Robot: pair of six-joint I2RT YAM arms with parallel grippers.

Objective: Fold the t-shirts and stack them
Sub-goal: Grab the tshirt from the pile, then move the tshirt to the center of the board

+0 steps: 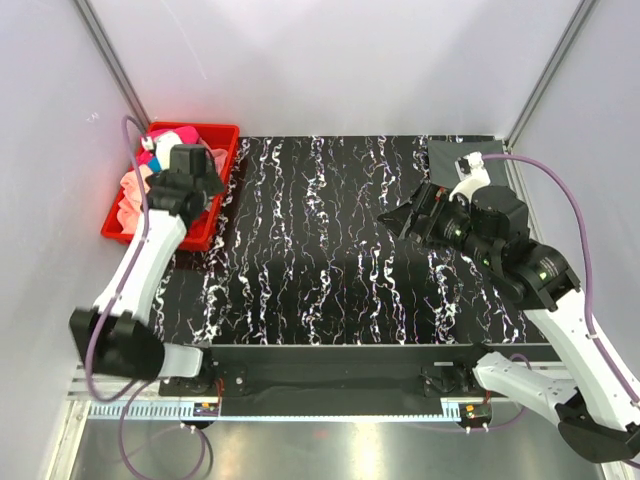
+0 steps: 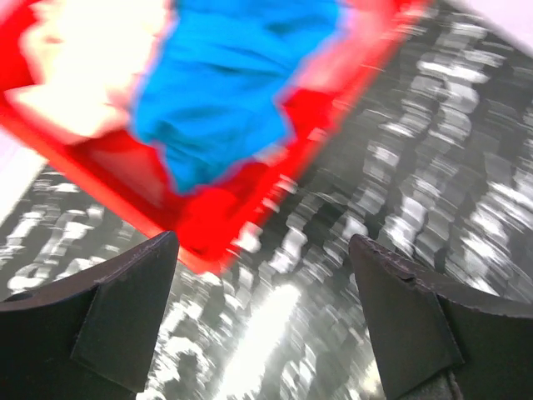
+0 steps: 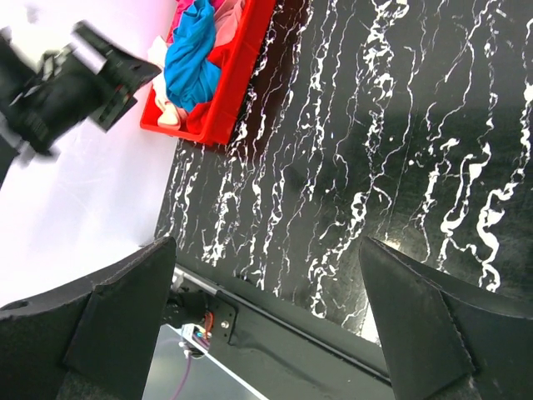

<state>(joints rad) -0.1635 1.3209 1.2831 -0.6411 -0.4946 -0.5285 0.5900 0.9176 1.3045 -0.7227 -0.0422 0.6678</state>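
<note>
I see my left gripper (image 2: pixel 262 242) wide, empty, over the red plastic bin (image 2: pixel 125 200) of crumpled cloth t-shirts (image 2: pixel 225 83) at the black marbled table's (image 1: pixel 330 260) far-left corner; right gripper (image 3: pixel 266 242) likewise wide.

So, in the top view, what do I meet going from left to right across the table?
Red bin holding t-shirts → bare marbled table → right end effector → dark grey t-shirt.

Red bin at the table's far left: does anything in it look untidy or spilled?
The t-shirts lie in a crumpled heap in the red bin, none folded; the blue t-shirt lies on top. Nothing seems damaged.
</note>
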